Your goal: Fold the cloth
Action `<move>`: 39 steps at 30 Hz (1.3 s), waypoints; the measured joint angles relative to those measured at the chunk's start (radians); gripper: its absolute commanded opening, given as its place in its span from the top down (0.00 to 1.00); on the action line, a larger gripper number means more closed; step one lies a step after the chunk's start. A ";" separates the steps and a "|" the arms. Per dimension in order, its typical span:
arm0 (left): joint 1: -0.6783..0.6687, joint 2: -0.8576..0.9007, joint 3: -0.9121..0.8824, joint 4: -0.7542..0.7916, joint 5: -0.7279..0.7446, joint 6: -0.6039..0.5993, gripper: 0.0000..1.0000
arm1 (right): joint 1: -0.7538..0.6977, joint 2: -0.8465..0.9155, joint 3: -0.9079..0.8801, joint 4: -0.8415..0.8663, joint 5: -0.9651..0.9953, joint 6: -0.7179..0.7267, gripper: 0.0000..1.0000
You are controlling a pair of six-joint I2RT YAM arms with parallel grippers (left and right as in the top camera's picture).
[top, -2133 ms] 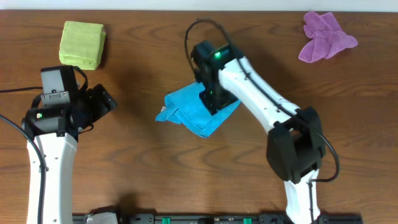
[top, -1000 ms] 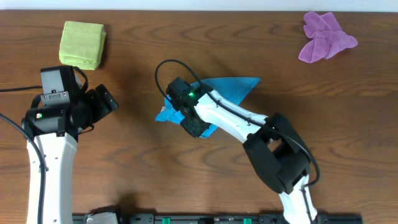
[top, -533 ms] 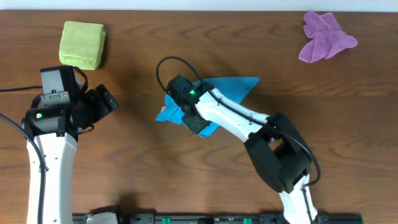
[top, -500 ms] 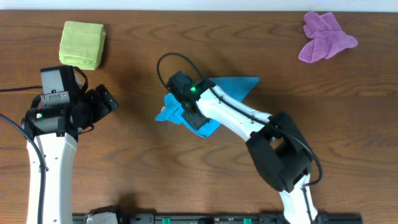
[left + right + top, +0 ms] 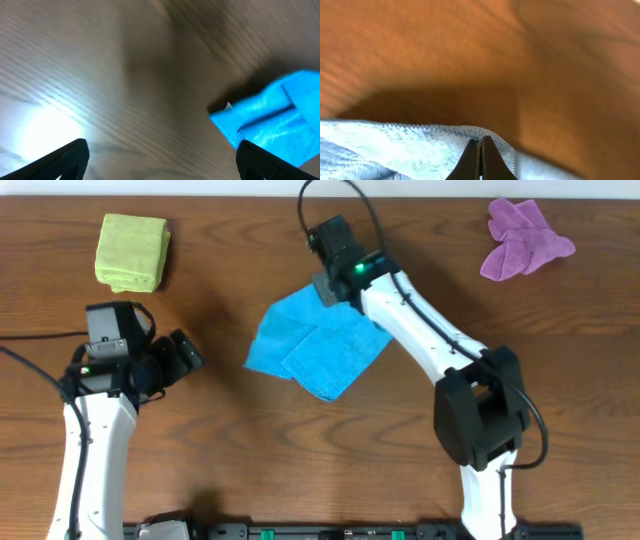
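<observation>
We see the cloth near the middle of the table. It lies like a diamond, with its long axis about 8 to 2 o'clock and one corner toward 12. The right gripper pinches this corner, jaws fully closed. The left gripper, at 9 o'clock from the cloth, is wide open and empty.

Cloth: sky-blue terry, looped pile, matt. Counter: brown wood grain, smooth, faint sheen. Lime-green cloth, upper left: plush, matt. Purple cloth, upper right: soft, matt.
</observation>
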 measured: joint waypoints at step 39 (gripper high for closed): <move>-0.222 0.185 -0.147 0.383 0.159 0.129 0.11 | 0.082 -0.319 -0.044 -0.459 -0.153 0.126 0.98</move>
